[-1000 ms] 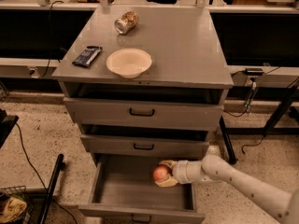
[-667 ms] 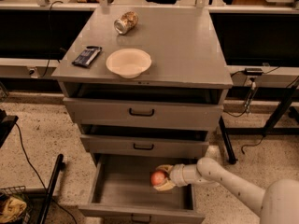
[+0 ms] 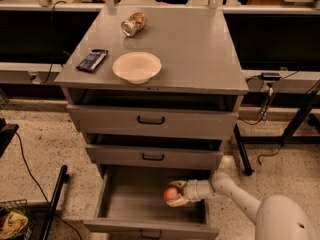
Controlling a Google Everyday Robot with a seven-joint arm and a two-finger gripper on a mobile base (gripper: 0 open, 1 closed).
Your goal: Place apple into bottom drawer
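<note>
1. Apple (image 3: 170, 194) first: it sits in the robot's hand (image 3: 176, 195), inside the open bottom drawer (image 3: 131, 202), toward the right side and roughly midway between the drawer's far wall and its near front. I cannot tell whether it rests on the drawer floor or hangs just above it.
2. The hand is opening around the apple, with its pale fingers still over the fruit's right side. It is letting go.
3. Over the last second the apple has crept a little lower and nearer, deeper into the drawer box. The arm (image 3: 227, 189) has swung in from the right, and its big rounded casing now fills the near right corner.
4. To my eye the carrying is all but done. The apple is already within the drawer's walls, so what remains is a slight drop, if any, then finishing opening the fingers and backing out.
5. One worry is that a round fruit may roll on that flat grey floor once freed, though the walls should keep it in. The middle drawer (image 3: 152, 156) overhangs the far part, so the hand has little headroom as it leaves.
6. On the tabletop (image 3: 200, 49), the white bowl (image 3: 136, 66), crushed can (image 3: 134, 24) and dark packet (image 3: 92, 60) lie well apart from all this.
</note>
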